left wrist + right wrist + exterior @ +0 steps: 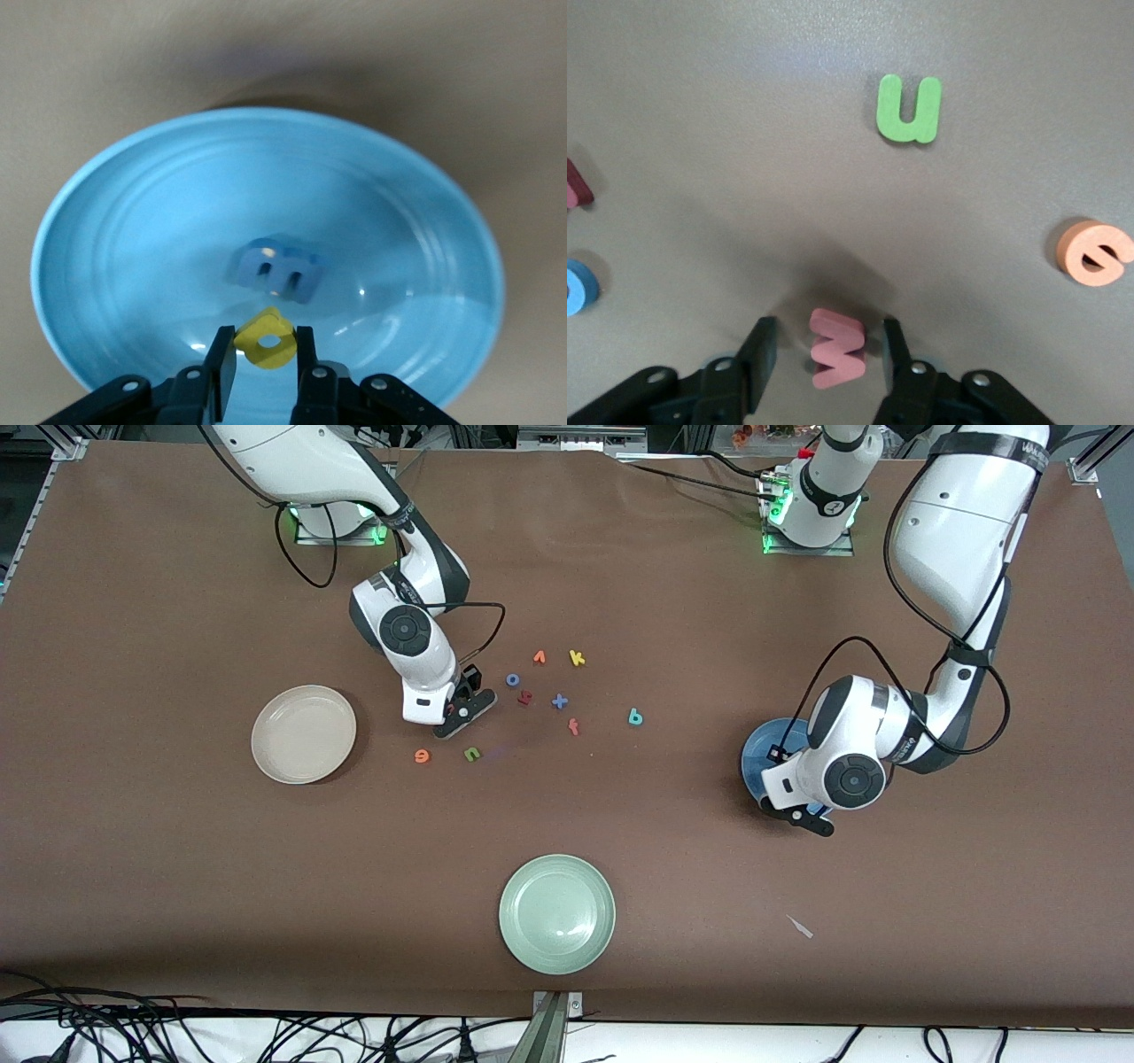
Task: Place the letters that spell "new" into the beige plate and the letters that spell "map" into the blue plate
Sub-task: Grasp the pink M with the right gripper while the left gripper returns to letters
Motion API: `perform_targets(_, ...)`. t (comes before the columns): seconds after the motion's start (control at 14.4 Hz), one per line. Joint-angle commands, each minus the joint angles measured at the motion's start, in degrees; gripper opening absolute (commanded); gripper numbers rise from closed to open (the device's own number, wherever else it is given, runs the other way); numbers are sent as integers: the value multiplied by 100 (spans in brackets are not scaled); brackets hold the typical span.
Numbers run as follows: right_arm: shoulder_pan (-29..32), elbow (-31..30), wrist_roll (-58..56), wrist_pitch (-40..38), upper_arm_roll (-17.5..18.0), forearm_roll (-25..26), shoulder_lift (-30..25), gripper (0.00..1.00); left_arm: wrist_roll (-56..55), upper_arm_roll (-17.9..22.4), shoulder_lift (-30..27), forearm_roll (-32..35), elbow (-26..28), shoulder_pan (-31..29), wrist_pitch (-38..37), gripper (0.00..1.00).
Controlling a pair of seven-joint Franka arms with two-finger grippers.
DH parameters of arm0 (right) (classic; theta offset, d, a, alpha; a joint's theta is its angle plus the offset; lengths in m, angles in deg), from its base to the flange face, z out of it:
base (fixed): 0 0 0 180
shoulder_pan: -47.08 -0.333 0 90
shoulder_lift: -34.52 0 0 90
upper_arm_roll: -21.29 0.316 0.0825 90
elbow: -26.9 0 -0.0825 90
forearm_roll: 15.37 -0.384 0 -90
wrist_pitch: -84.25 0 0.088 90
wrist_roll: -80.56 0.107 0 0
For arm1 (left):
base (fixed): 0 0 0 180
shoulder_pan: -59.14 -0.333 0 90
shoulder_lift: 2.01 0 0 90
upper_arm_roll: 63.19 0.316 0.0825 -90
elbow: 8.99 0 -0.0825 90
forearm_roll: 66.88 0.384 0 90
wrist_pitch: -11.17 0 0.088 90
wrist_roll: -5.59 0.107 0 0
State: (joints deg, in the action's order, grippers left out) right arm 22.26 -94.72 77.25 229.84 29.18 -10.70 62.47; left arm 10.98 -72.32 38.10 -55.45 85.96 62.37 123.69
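My right gripper [458,713] is down at the table and open, one finger on each side of the pink w [838,348] with a gap at both sides. The green n [472,754] and the orange e [422,756] lie a little nearer the front camera, the e toward the beige plate [303,733]. My left gripper [265,335] hangs over the blue plate [115,230], shut on the yellow a [266,339]. The blue m [275,270] lies in that plate. The teal p [635,716] lies on the table toward the blue plate [760,757].
Loose letters lie mid-table: an orange v [539,657], a yellow k [577,658], a blue o [513,679], a dark red letter [524,698], a blue x [559,701], a red f [573,727]. A pale green plate [556,912] sits near the front edge.
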Motion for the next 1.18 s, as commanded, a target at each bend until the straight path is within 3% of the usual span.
perform_targets(0.0, -5, 59, -161, -5, -16, 25, 88, 47, 41, -72, -117, 192, 85, -112, 42, 41)
perform_targets(0.07, -5, 59, -162, -5, -16, 25, 88, 45, 15, -80, -126, 183, 85, -103, 42, 48)
perform_targets(0.14, -5, 59, -162, -5, -16, 25, 88, 43, -20, -80, -135, 183, 85, -95, 33, 79)
perform_targets(0.21, -5, 50, -162, -5, -16, 25, 88, 42, -3, -80, -143, 183, 77, -94, 16, 100)
perform_targets(0.49, -14, 59, -162, 4, -16, 25, 97, 31, -291, -290, -476, 87, -3, -33, -397, 100)
perform_targets(0.77, -5, 138, -179, -22, -16, 25, 53, 21, -2749, -1291, -478, 78, 6, -15, -539, 100)
perform_targets(0.91, 4, 374, -188, -459, -33, 25, -9, 20, -3436, -1608, -355, -70, 15, 2, -451, 100)
perform_targets(1.11, 39, 796, -547, -1496, -278, -10, -219, 20, -4255, -1689, -337, -546, 138, 202, -73, 100)
